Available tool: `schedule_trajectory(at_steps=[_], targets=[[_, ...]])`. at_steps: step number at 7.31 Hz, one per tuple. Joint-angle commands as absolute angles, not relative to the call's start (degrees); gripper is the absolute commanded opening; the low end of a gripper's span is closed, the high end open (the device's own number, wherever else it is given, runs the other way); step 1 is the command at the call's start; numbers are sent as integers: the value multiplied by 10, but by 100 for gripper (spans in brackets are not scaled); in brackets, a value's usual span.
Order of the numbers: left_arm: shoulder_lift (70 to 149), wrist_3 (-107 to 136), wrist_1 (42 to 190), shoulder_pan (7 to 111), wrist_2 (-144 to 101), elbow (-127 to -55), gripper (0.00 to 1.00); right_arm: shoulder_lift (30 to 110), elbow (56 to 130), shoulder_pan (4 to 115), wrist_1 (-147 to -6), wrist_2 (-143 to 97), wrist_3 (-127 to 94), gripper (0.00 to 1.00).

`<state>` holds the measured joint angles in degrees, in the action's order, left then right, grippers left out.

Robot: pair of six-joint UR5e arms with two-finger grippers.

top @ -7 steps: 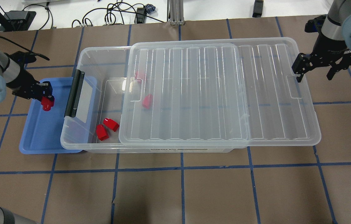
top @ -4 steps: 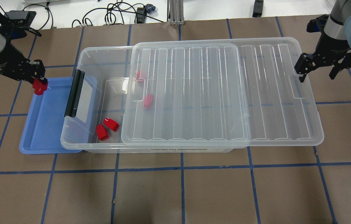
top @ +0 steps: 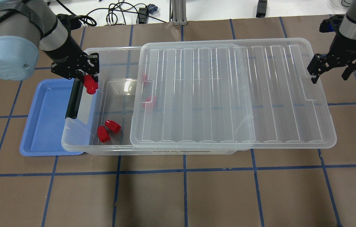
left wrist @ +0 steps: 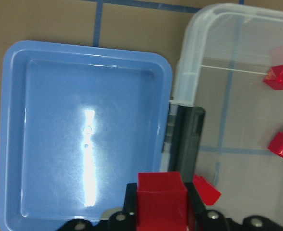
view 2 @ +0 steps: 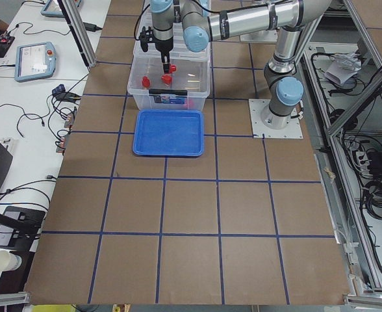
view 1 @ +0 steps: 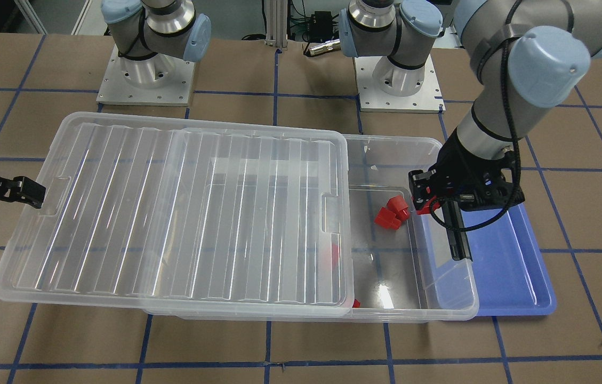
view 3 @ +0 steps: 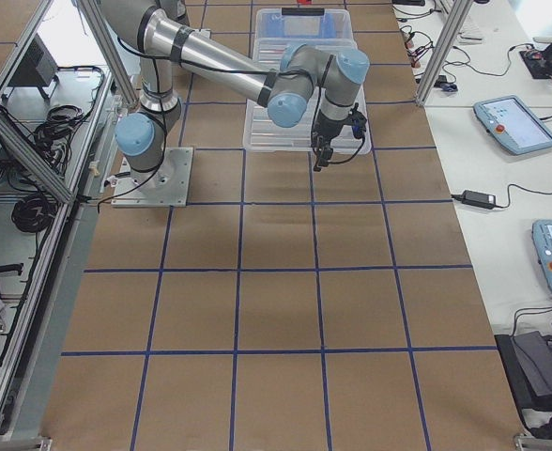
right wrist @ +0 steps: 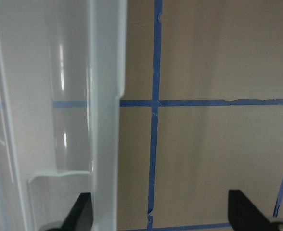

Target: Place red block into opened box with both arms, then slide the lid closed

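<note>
The red block (top: 90, 84) hangs in my left gripper (top: 87, 78), which is shut on it over the open end of the clear box (top: 83, 140), just inside the black bar (top: 74, 97). The left wrist view shows the block (left wrist: 161, 197) pinched between the fingers above the bar (left wrist: 187, 139). The ribbed lid (top: 228, 94) lies on the box, shifted to the right and overhanging that end. At the lid's right short edge my right gripper (top: 331, 70) is open, with one finger (right wrist: 81, 211) by the rim (right wrist: 105, 120) and the other finger (right wrist: 245, 211) over bare table.
A shallow blue tray (top: 43, 119) lies beside the box's left end. Two red blocks (top: 108, 129) rest on the uncovered box floor, and others (top: 149, 101) show faintly under the lid. Cables run along the table's far edge (top: 114, 15).
My left gripper carried the red block from above the blue tray rightward to over the box's open end. The lid and my right gripper shifted a little to the right.
</note>
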<state>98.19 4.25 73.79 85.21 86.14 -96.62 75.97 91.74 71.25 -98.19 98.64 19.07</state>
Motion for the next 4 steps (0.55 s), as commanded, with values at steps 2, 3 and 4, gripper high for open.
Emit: schedule_trajectory(at_steps=[2,3,4], targets=[[1004,69,618,862,857,-1048,0,779,885,716,-978,977,188,100],[1015,57,562,862,854,-1065,0,779,875,716,-974,978,188,100],[1037,56,542,866,854,-1072,0,780,871,716,-972,977,191,100]])
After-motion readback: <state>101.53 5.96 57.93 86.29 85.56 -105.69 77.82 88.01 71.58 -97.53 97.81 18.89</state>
